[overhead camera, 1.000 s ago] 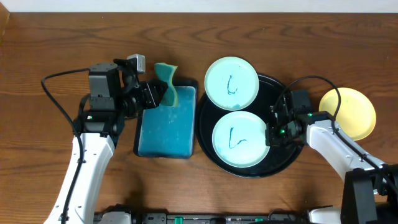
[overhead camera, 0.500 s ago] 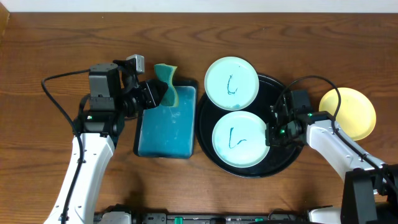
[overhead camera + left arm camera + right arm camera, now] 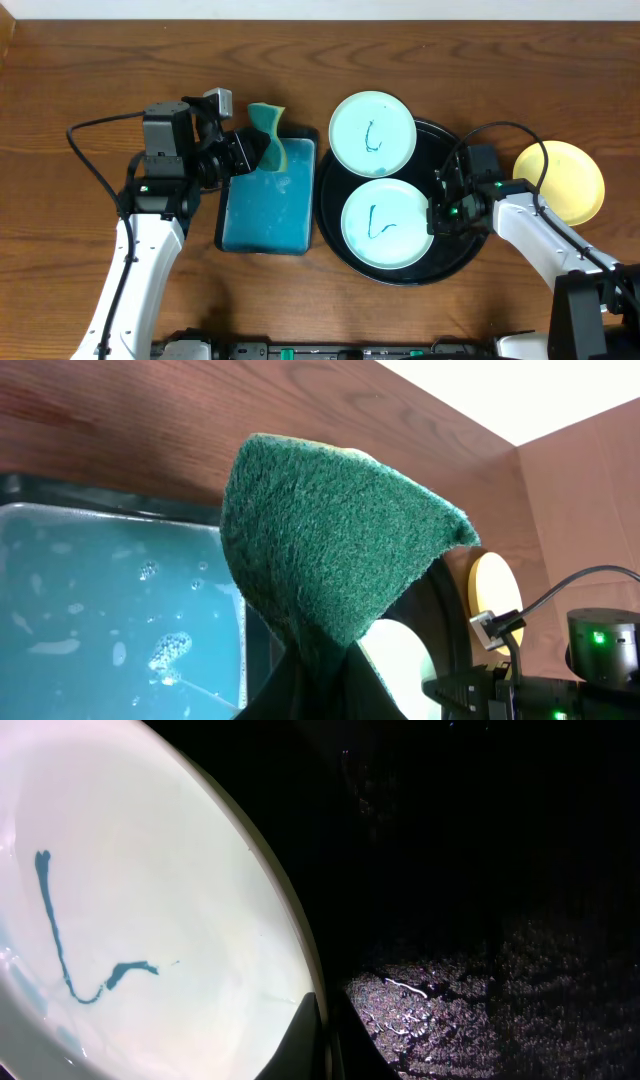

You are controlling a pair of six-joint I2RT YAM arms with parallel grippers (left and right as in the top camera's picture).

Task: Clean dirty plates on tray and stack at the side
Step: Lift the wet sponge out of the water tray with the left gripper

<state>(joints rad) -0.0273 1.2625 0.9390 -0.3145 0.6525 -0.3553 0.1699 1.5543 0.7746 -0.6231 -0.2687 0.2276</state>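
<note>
Two mint-white plates with teal scribbles lie on the round black tray [image 3: 455, 262]: the near plate [image 3: 386, 224] fully on it, the far plate [image 3: 372, 133] overlapping its back rim. A pale yellow plate [image 3: 566, 178] lies on the table right of the tray. My right gripper [image 3: 433, 218] is shut on the near plate's right rim [image 3: 150, 910], one finger each side [image 3: 322, 1025]. My left gripper [image 3: 250, 152] is shut on a green and yellow sponge [image 3: 269, 133], held over the back right corner of the blue tray; the sponge takes up the middle of the left wrist view [image 3: 330, 540].
A rectangular black tray with soapy blue water [image 3: 266, 198] stands left of the round tray, also in the left wrist view [image 3: 100, 610]. Cables trail from both arms. Bare wood table lies around the trays.
</note>
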